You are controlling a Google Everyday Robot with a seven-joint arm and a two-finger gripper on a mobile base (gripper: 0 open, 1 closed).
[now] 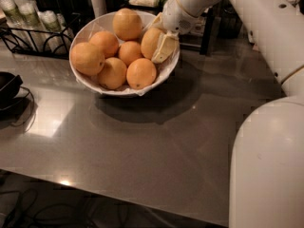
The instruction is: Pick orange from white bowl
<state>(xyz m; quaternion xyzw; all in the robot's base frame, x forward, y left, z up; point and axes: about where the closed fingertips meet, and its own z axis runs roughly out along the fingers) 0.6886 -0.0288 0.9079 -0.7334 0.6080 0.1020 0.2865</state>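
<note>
Jaws sit at the right side of the white bowl [90,28], pressed against the big pale orange [150,42]. We cannot tell if they squeeze it, but they are about half open. In our one camera view, the orange rests by the bowl's right rim, touching the other oranges [140,73]. We think we should hold it snugly, then lift straight up slowly, so nothing bumps or tips on the tabletop [142,146].

The cream-white gripper [160,49] sits at the white bowl's [90,82] right rim, near the table's far edge, beside the pale yellow-orange orange [149,40]. The neighbouring fruits [141,73] are deeper orange. The table [142,146] is plain glossy grey.
</note>
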